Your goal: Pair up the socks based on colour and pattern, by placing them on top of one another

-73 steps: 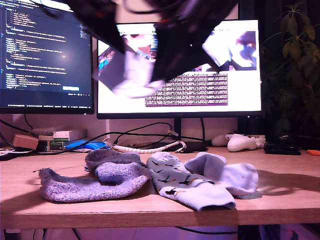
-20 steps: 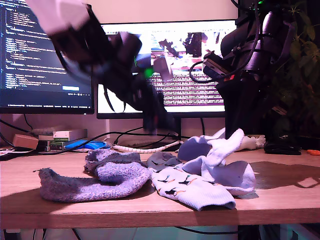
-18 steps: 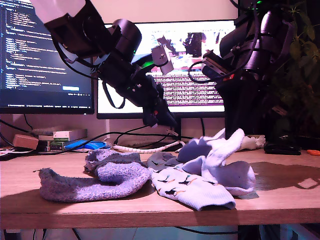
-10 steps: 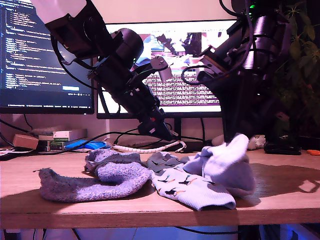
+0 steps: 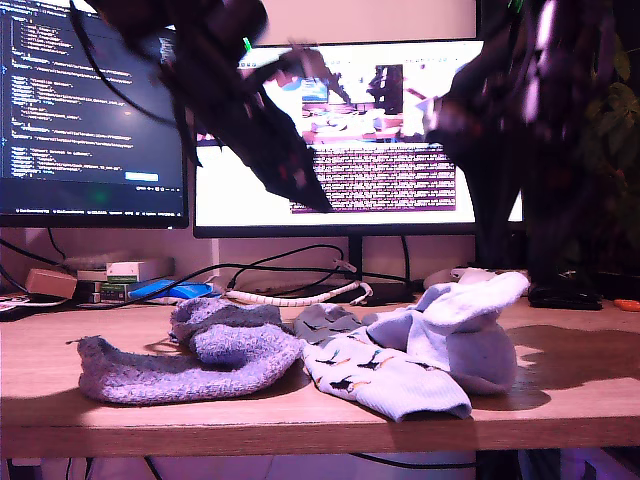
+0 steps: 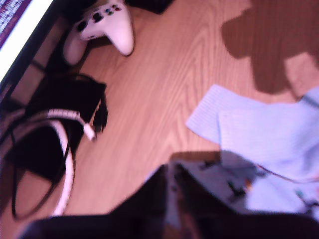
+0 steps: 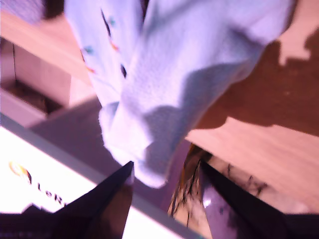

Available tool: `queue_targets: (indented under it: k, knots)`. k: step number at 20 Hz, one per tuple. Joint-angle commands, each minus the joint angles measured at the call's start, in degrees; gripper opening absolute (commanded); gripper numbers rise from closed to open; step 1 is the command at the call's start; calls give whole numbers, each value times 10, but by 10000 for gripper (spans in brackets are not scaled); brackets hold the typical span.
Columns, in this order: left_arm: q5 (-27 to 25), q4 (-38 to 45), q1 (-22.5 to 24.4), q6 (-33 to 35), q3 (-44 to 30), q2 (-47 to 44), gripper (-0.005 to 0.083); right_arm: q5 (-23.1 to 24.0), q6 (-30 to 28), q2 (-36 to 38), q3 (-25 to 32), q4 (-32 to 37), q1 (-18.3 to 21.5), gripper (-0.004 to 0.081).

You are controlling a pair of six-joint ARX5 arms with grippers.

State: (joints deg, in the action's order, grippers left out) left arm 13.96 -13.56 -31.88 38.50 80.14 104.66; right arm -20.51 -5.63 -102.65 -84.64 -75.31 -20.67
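Observation:
Two fuzzy lavender socks [image 5: 190, 365] lie piled at the exterior view's left. Beside them is a bird-print sock [image 5: 380, 380], with a second one [image 5: 325, 322] partly under it. A pale blue sock [image 5: 460, 335] lies folded in a heap over another at the exterior view's right. My first gripper [image 5: 313, 198] hangs blurred above the bird-print socks, its dark fingers [image 6: 159, 199] together, with the bird-print sock [image 6: 244, 184] and pale sock [image 6: 269, 134] beyond it. My second gripper [image 7: 164, 199] is open just above the pale sock [image 7: 189, 74]. Its arm [image 5: 520, 120] is a blur.
A white game controller [image 6: 107, 25] sits on the desk behind the socks. A coiled white cable [image 5: 300, 297] and black leads lie near the monitor stand. Two monitors stand close behind. Small boxes [image 5: 125, 272] sit at the exterior view's left and a plant [image 5: 600, 120] at its right.
The pale sock that hung lifted at the exterior view's right has dropped onto the pale heap. Both arms have risen away from the desk and are blurred by motion.

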Motion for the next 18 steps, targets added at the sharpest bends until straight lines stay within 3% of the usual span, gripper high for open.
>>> queue_targets:
  k: [1, 3, 4, 6, 10, 14, 18]
  knots:
    - [2, -18, 3, -23, -4, -5, -19, -2, 7, 23, 3, 13, -2, 351]
    - [2, -53, 3, -45, -4, -22, -19, -1, 15, 24, 3, 50, -2, 329]
    - [2, -75, 4, -69, -4, -31, -19, 3, 27, 24, 3, 73, -2, 254]
    - [6, -115, 5, -110, -4, -47, -19, 16, 31, 24, 3, 132, -3, -2]
    - [46, -161, 20, -143, -4, -72, -19, 86, 27, 24, 4, 210, -6, -13]
    - [81, -183, 42, -167, -25, -101, -19, 97, 22, 27, 20, 275, -7, -13]
    - [81, -139, 65, -183, -121, -162, -19, 147, 22, 68, 114, 386, -28, -13]
